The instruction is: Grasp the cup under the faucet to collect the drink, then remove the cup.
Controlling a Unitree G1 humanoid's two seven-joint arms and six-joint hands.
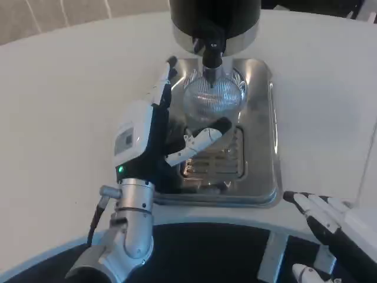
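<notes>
Cup (213,97) sits under faucet (211,52) on tray (259,147) at table's far edge, positioned to catch drink. Left hand (154,138) beside it, fingers (165,82) spread, holding nothing.

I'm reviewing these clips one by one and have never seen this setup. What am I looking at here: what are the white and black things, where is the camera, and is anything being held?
The camera sits on the robot's head or chest and looks down at a white table. The silver forearms with white-and-black fingered hands belong to the robot itself. Its left hand is at the picture's left, and its right hand waits at the lower right edge.

On the table stands a shiny metal drip tray with a slotted grate. At its far end is a black drink dispenser with a faucet pointing down. A clear ribbed cup stands on the tray directly under the faucet.

Nothing is held. The left hand is beside the cup with its fingers spread apart, not closed around it. The right hand's fingers lie stretched out, holding nothing.
</notes>
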